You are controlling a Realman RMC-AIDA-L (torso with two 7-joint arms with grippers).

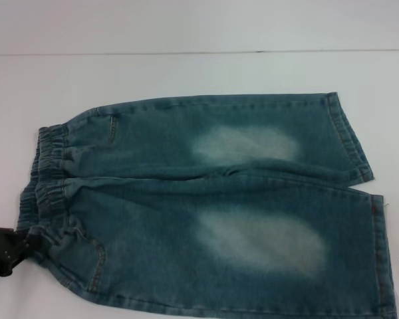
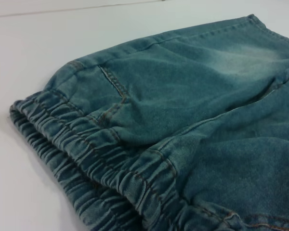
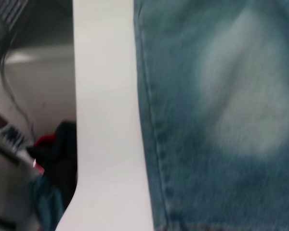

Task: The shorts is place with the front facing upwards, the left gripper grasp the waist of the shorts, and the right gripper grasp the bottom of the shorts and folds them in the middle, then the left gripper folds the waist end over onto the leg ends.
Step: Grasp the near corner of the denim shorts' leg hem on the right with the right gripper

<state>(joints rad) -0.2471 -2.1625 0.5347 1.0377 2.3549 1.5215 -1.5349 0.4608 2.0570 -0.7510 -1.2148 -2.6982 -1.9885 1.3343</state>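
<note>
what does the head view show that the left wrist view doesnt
Only the head view shows the shorts whole: both leg ends, both pale faded patches, and the left claw by the near corner of the waist. Only the left wrist view shows the waistband's gathers and orange stitching close up. Both share the waist, a pocket seam and the white table.

It looks like a test room or lab: a plain white surface (image 1: 186,73) and, beside its edge, dark cables (image 3: 12,96) and clutter.
</note>
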